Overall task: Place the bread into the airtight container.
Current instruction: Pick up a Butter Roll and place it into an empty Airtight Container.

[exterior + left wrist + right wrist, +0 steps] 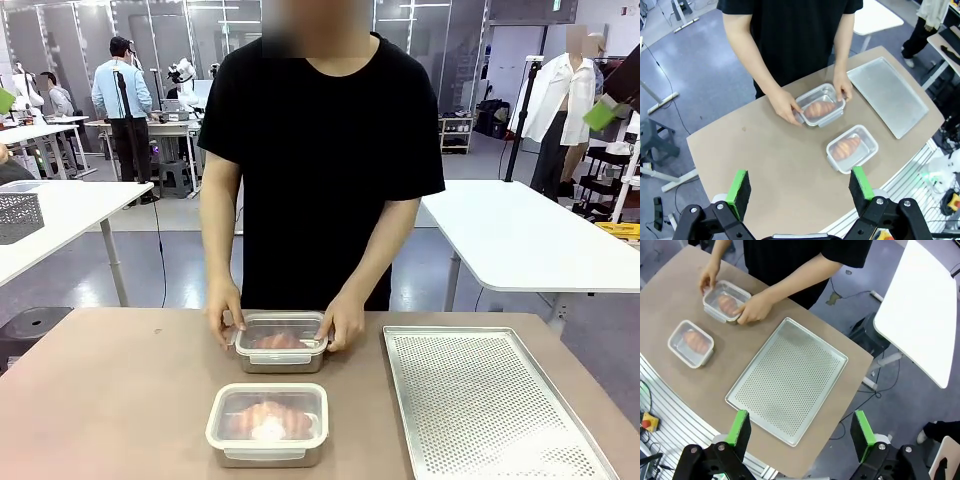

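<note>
Both robot hands, left hand [800,187] and right hand [800,427], hang spread apart above the table [120,400]; the person's hands [225,318] press the far container [281,340].

The tray [480,400] is cut off by the front view's bottom edge at its near end. The bread [272,341] in the far container [281,341] is blurred by the clear lid. The latches can be made out.

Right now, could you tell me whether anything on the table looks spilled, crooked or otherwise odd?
Nothing stands out. Both containers, the near one and the far one between the person's hands, sit flat with bread inside. The perforated tray lies bare and level beside them.
</note>
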Robot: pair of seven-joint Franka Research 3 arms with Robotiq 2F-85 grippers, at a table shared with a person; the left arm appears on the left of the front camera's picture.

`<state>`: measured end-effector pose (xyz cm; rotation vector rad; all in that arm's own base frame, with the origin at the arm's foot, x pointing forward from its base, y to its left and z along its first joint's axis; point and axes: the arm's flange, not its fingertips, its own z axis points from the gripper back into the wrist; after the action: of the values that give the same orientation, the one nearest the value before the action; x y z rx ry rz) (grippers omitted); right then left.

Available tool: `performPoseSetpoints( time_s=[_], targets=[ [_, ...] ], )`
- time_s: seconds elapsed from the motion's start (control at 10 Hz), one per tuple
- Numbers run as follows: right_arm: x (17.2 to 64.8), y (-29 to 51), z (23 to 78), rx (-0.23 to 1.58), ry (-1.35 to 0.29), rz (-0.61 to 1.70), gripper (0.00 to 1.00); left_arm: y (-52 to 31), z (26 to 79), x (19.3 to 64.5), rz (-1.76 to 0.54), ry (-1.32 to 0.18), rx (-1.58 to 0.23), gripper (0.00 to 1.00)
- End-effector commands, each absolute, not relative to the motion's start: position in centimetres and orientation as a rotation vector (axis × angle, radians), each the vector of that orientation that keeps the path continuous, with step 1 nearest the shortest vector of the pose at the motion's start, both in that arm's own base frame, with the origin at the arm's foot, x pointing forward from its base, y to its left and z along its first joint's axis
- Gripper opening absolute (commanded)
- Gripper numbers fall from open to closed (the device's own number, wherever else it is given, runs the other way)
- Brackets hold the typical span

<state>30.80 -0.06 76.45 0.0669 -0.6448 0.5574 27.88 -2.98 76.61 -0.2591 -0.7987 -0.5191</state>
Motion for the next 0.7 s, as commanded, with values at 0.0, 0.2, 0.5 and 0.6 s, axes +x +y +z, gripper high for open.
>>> performPoseSetpoints(
  time_s=[0.0,0.2,0.5,0.6],
  targets=[
    [30.77,-0.13,76.39,0.064,-0.655,0.553,1.0,-2.93,76.7,27.85,-0.53,-0.797,-0.259,1.0],
    [30.77,-0.13,76.39,0.064,-0.655,0.553,1.0,-2.93,76.7,27.85,-0.53,-0.797,-0.259,1.0],
    [30.77,-0.13,76.39,0.064,-0.655,0.553,1.0,-2.93,76.7,27.85,-0.53,-0.797,-0.259,1.0],
    [30.77,-0.13,76.39,0.064,-0.655,0.553,1.0,-2.93,76.7,27.85,-0.53,-0.797,-0.259,1.0]
  ],
)
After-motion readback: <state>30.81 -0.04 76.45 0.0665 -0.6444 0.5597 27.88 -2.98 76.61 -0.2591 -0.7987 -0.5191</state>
